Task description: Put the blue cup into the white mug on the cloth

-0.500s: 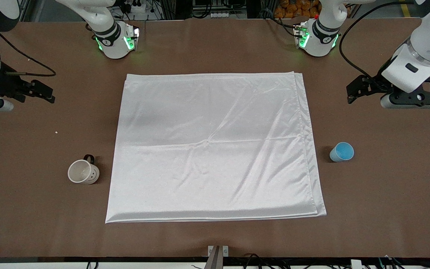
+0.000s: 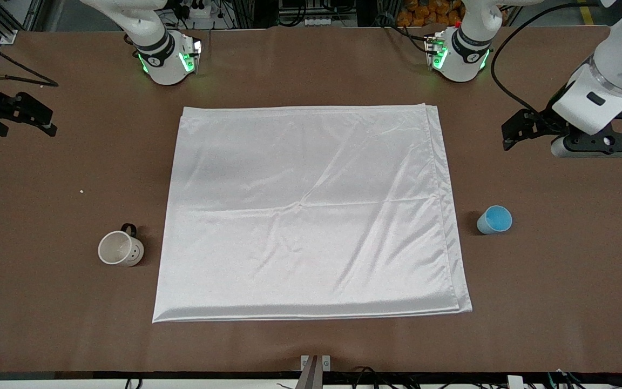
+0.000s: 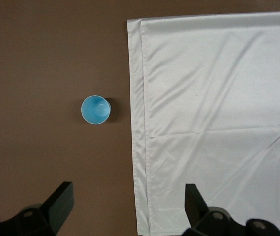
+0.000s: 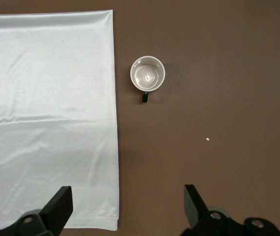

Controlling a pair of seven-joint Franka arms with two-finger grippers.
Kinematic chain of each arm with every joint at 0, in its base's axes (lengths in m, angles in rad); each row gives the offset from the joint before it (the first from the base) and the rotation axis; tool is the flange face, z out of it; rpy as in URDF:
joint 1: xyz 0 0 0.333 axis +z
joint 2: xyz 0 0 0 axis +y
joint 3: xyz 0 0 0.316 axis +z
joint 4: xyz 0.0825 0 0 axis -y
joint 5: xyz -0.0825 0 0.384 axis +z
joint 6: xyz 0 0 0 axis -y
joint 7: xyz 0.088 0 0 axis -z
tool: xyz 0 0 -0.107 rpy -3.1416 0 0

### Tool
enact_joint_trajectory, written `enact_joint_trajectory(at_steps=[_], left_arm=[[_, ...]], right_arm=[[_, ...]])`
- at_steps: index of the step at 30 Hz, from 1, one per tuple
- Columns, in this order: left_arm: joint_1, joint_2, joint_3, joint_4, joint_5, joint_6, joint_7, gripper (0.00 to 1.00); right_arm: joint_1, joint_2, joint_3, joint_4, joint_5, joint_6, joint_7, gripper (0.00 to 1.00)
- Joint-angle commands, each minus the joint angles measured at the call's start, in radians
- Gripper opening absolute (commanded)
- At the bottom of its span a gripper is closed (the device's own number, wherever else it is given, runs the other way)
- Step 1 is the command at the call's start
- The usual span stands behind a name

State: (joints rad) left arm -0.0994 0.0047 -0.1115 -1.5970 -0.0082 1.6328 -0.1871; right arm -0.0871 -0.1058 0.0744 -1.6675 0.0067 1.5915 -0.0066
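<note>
The cloth [image 2: 311,210] lies flat in the middle of the brown table. The blue cup [image 2: 494,219] stands upright on the bare table beside the cloth, toward the left arm's end. The white mug [image 2: 120,248] stands upright on the bare table beside the cloth, toward the right arm's end, its dark handle pointing toward the bases. My left gripper [image 2: 508,136] hangs open and empty over bare table. Its wrist view shows the blue cup [image 3: 96,110] and the cloth's edge [image 3: 218,123]. My right gripper [image 2: 47,120] hangs open and empty. Its wrist view shows the mug [image 4: 148,74] and the cloth [image 4: 46,118].
The arm bases [image 2: 168,59] [image 2: 459,54] stand along the table edge farthest from the front camera. A small white crumb [image 2: 81,191] lies on the table near the mug. A metal bracket [image 2: 315,363] sits at the edge nearest the front camera.
My right gripper has risen nearly straight up. The left gripper has hardly moved. Cup, mug and cloth are unmoved.
</note>
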Motion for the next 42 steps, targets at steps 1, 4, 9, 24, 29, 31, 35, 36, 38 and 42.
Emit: enact_joint_trajectory(at_steps=[1, 4, 9, 24, 29, 31, 35, 36, 38, 42], left_arm=[[-0.002, 0.011, -0.001, 0.038, 0.027, -0.001, -0.003, 1.0], [-0.002, 0.011, -0.001, 0.039, 0.025, 0.001, -0.003, 1.0], [-0.008, 0.035, -0.001, 0.039, 0.03, 0.001, -0.002, 1.0], [0.001, 0.107, -0.001, 0.016, 0.031, 0.039, 0.006, 1.0], [0.004, 0.133, -0.001, -0.011, 0.033, 0.094, 0.012, 1.0], [0.007, 0.146, -0.001, -0.02, 0.036, 0.111, 0.012, 1.0], [0.023, 0.167, -0.001, -0.058, 0.04, 0.174, 0.012, 1.0], [0.023, 0.17, -0.001, -0.073, 0.04, 0.197, 0.014, 1.0], [0.032, 0.17, -0.001, -0.115, 0.05, 0.245, 0.015, 1.0], [0.038, 0.17, -0.001, -0.182, 0.057, 0.332, 0.015, 1.0]], right_arm=[[0.001, 0.009, 0.001, 0.019, 0.012, -0.01, -0.007, 1.0], [0.001, 0.009, -0.001, 0.019, 0.012, -0.01, -0.007, 1.0], [0.001, 0.009, 0.001, 0.019, 0.012, -0.01, -0.007, 1.0], [-0.008, 0.078, -0.008, 0.0, 0.012, -0.007, -0.007, 1.0], [-0.005, 0.135, -0.013, -0.015, 0.006, -0.015, -0.007, 1.0], [-0.013, 0.167, -0.013, -0.037, 0.006, -0.015, -0.007, 1.0], [-0.031, 0.245, -0.011, -0.054, 0.01, -0.005, -0.007, 1.0], [-0.031, 0.268, -0.011, -0.052, 0.012, -0.004, -0.007, 1.0], [-0.03, 0.307, -0.011, -0.052, 0.012, 0.007, -0.007, 1.0], [-0.034, 0.376, -0.01, -0.052, 0.012, 0.03, -0.013, 1.0]])
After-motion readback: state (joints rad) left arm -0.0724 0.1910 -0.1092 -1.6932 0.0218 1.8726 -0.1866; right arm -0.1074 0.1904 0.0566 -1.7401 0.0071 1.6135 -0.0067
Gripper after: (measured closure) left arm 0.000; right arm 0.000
